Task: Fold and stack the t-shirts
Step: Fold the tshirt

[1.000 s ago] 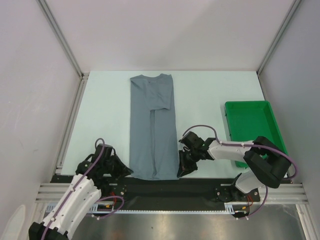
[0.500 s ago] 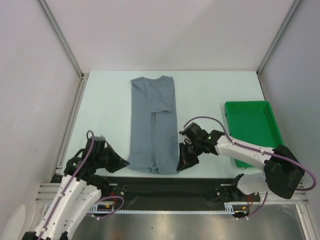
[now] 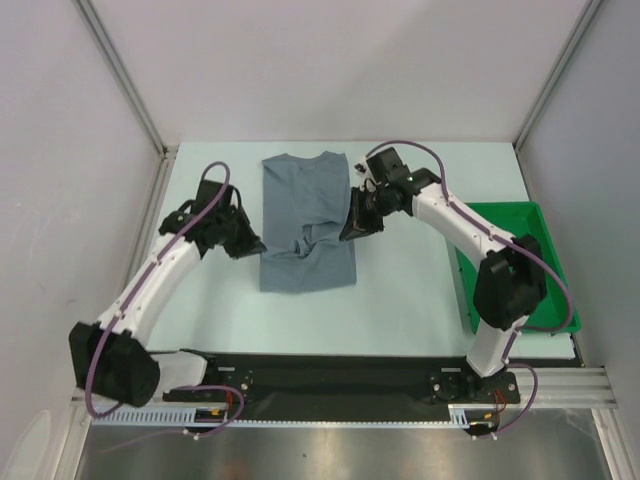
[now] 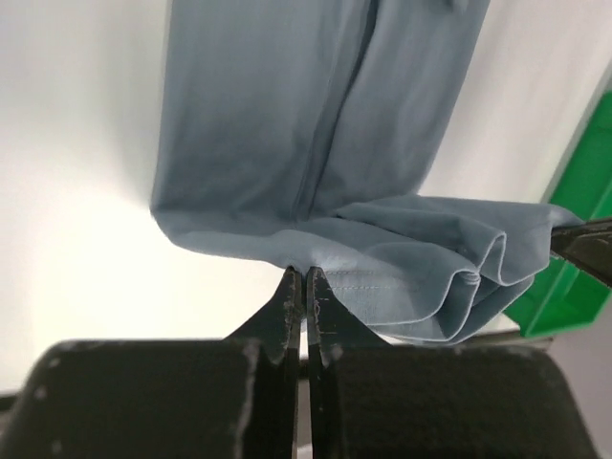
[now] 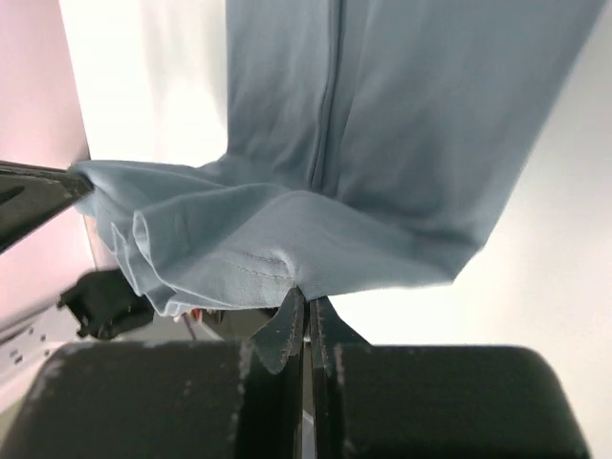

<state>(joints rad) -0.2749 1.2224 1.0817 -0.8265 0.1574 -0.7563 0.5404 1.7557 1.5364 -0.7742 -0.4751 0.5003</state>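
Two grippers pinch the hem corners of a slate blue-grey t-shirt (image 3: 305, 185). The left gripper (image 3: 245, 243) and the right gripper (image 3: 352, 226) each have their jaws closed tight on the cloth. The shirt lies as a narrow strip in the middle of the pale table (image 3: 420, 290), collar at the far end. Its near end is held raised over its middle, seemingly to fold hem onto collar. Between the grips the soft, thin fabric sags in ripples, with the stitched hem showing. A green plastic tray (image 3: 520, 215) sits to the right, apart from the cloth.
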